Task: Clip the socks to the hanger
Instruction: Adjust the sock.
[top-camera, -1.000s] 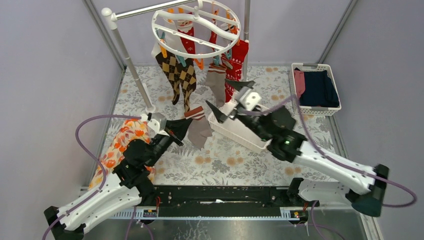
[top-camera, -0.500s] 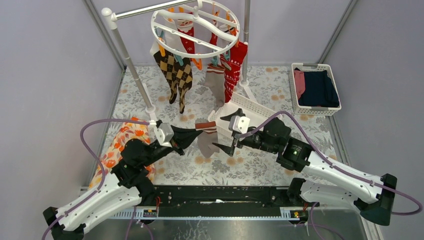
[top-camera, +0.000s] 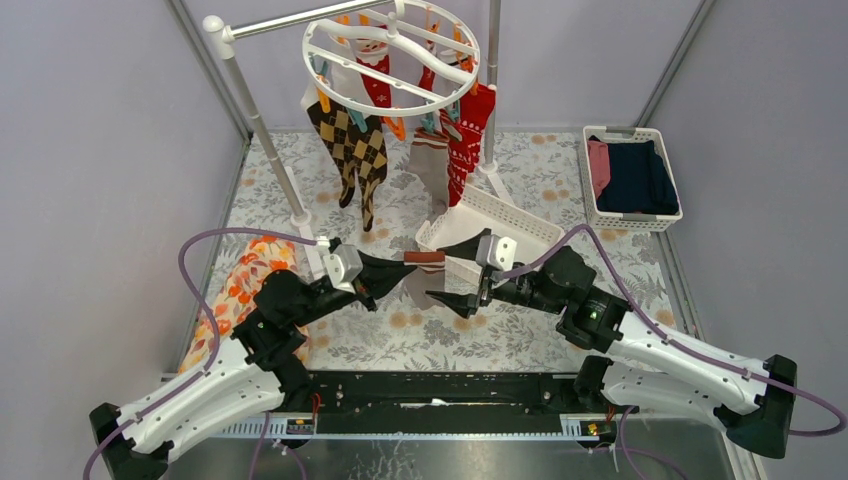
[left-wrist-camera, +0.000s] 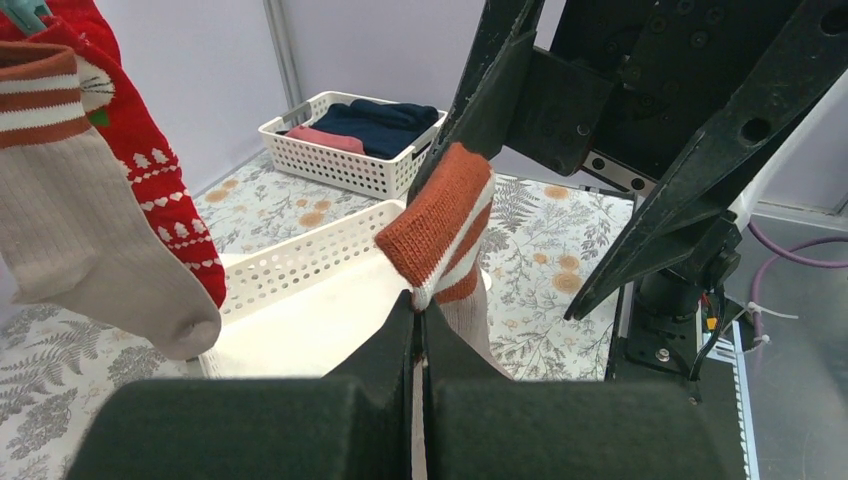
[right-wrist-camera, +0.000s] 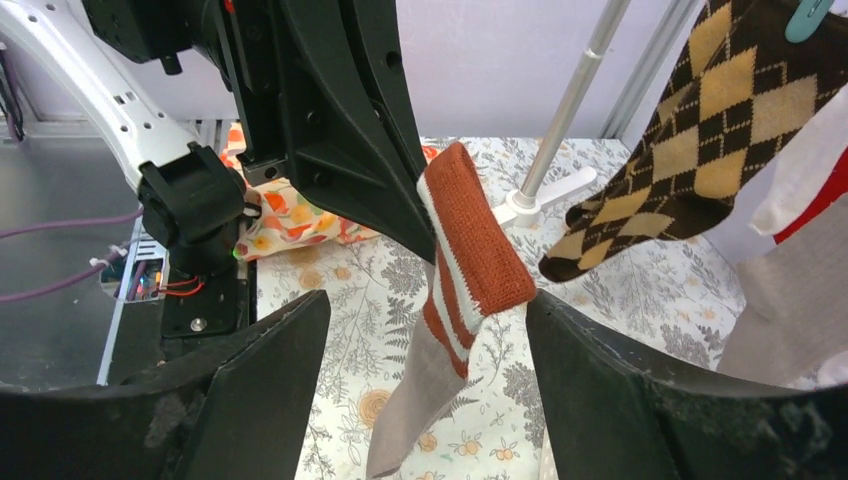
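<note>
Shut left tool (top-camera: 397, 272) pinching taupe-grey sock with rust-striped cuff (top-camera: 424, 282), cuff standing between jaws of open right tool (top-camera: 456, 275). Close right tool on cuff across from left tool, keep fabric taut, then lift toward round white plastic clip hanger (top-camera: 391, 56) far ahead of both tools. A second ago right tool out over white slatted basket (top-camera: 522, 224); now back at sock.

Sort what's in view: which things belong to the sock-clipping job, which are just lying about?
Job: striped-cuff sock, held up; hanger; clipped socks.
Lying about: floral cloth; near white basket; basket of folded clothes.
</note>
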